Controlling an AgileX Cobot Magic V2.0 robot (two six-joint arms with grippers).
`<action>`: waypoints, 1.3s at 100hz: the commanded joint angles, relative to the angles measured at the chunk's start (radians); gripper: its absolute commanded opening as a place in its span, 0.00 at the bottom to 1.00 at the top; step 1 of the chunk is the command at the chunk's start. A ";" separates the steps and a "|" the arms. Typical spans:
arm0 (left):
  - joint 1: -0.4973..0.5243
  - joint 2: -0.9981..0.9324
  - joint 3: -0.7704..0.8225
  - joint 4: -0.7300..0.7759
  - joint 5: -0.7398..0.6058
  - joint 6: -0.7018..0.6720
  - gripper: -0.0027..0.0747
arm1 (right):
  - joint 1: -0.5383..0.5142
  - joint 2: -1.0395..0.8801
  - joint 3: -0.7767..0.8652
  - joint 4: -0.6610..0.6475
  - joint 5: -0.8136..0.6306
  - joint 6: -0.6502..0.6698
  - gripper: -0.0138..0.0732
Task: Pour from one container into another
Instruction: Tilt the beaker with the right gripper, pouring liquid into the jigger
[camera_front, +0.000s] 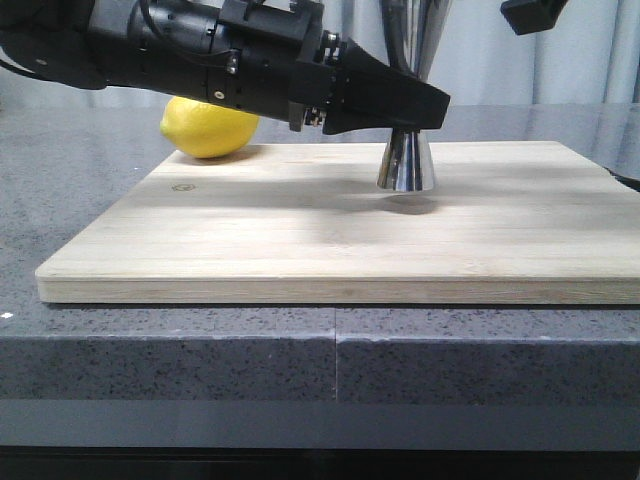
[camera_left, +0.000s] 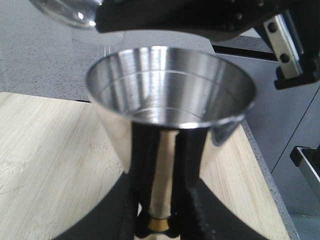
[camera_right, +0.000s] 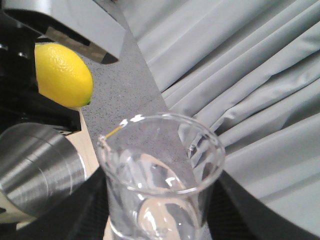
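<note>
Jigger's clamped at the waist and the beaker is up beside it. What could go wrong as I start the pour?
1. The beaker in the right tool sits beside the jigger's rim, not clearly over it; tipping now could spill onto the cutting board.
2. The left tool grips only the thin waist, so a bump from the glass could tilt the jigger.
3. The beaker is mostly out of frame in the left wrist view, so alignment is hard to judge.

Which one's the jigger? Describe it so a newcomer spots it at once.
Start at the wooden board on the grey counter. The jigger stands upright right of the board's centre, with the left gripper at its waist. It is mirror-bright steel in two cones with a gold band, unlike the yellow lemon behind the board or the clear beaker.
</note>
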 joint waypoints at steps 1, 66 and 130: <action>-0.007 -0.069 -0.031 -0.070 0.059 -0.007 0.01 | 0.002 -0.035 -0.034 0.021 -0.060 -0.004 0.50; -0.007 -0.069 -0.031 -0.070 0.059 -0.007 0.01 | 0.002 -0.035 -0.063 -0.069 -0.038 -0.004 0.50; -0.007 -0.069 -0.031 -0.070 0.059 -0.007 0.01 | 0.002 -0.035 -0.089 -0.147 -0.014 -0.004 0.50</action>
